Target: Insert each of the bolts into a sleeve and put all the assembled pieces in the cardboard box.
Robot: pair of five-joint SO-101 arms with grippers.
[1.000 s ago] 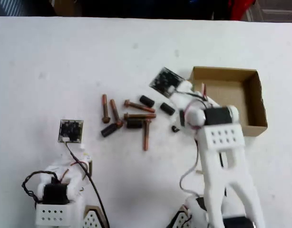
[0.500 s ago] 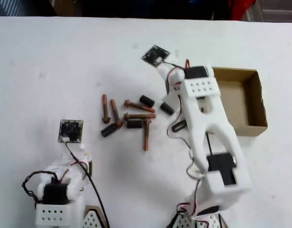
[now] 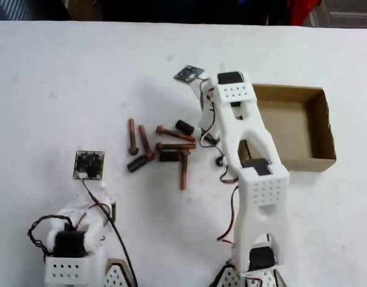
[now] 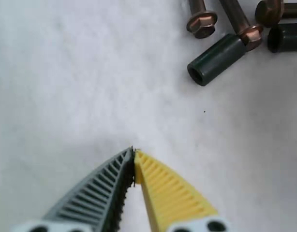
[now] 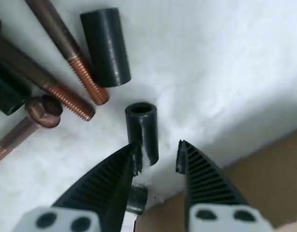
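The right hand (image 5: 159,149) was spread, its two fingers straddling the near end of a black sleeve (image 5: 142,129) that lay on the white bench (image 5: 226,58). The sleeve sat close against one finger, with a gap to the other. Just past its open far end lay a second sleeve (image 5: 106,46). Beside that were two copper-coloured bolts (image 5: 66,53) with their threaded tips toward the hand, and a third bolt's hex head sat near the tips. The brown edge of the cardboard box (image 5: 264,188) lay just beside the hand.

From above, the right arm (image 3: 243,131) stretched out over the bench between the scatter of bolts and sleeves and the box.

The left hand (image 4: 134,153) was pressed together, tip to tip, over bare bench. A third sleeve (image 4: 216,59) lay near it — one bolt head touching its far end and another bolt head just beside it. This hand was well apart from the box.
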